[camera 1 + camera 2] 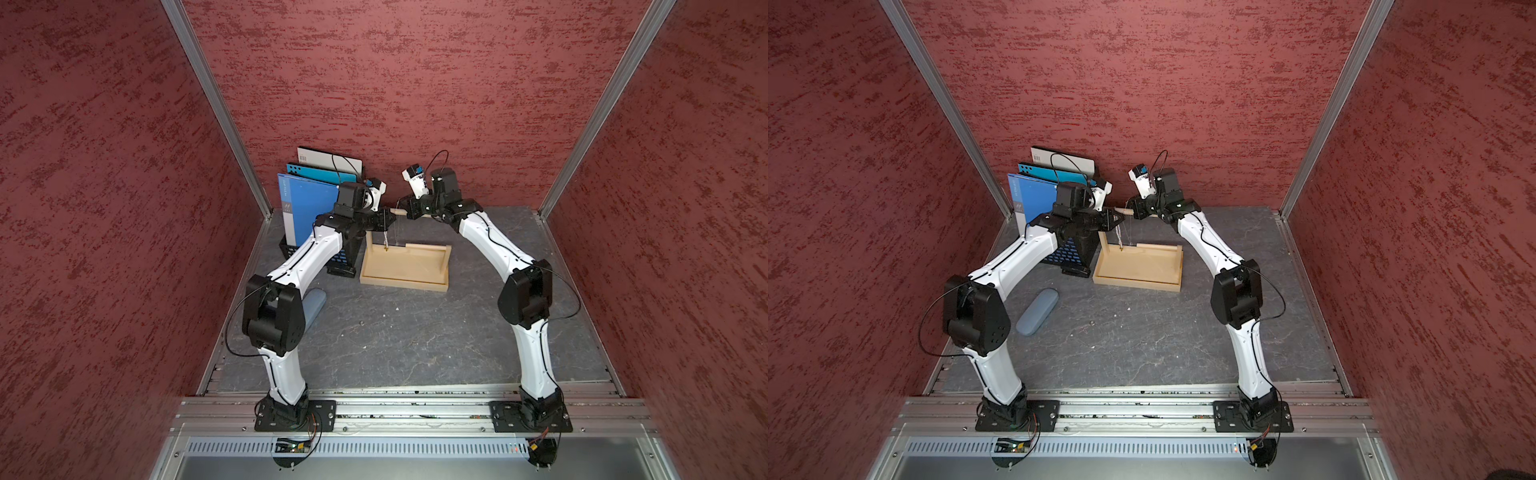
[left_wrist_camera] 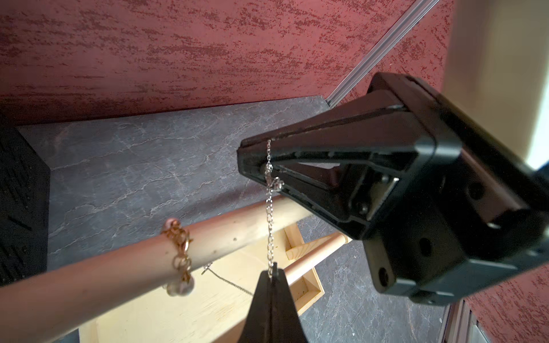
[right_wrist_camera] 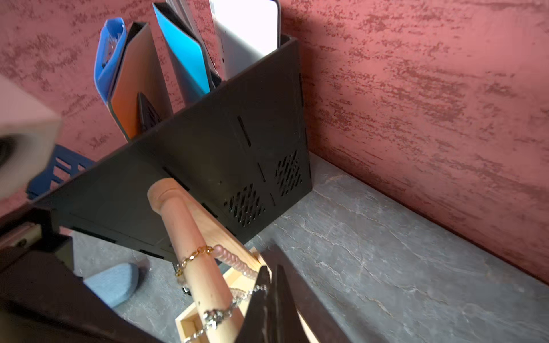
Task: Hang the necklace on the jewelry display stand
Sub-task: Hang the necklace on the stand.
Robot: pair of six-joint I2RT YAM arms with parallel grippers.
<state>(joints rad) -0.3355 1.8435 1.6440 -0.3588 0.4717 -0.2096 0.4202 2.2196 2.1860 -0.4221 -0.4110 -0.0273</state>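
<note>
The necklace [image 2: 269,225], a thin silver chain, ran taut across the long dowel [image 2: 118,261] of the jewelry display stand [image 1: 405,285], stretched between the two grippers. The right gripper [image 2: 255,154] had its fingers closed narrow on one stretch of the chain, close above the dowel. The left gripper [image 2: 272,267] had its fingers pinched tight on the other stretch. In both top views the two met almost tip to tip over the stand's tall-post end. A gold-and-pink beaded strand [image 3: 193,258] was looped on the same dowel, between the chain and the dowel's knobbed end. The stand stood on the grey table [image 1: 395,340]. A black file rack [image 1: 1075,249] with blue folders [image 1: 303,208] stood just beside the stand's tall-post side. A blue-grey case [image 1: 1037,311] lay further out on that side, well apart from the stand.
</note>
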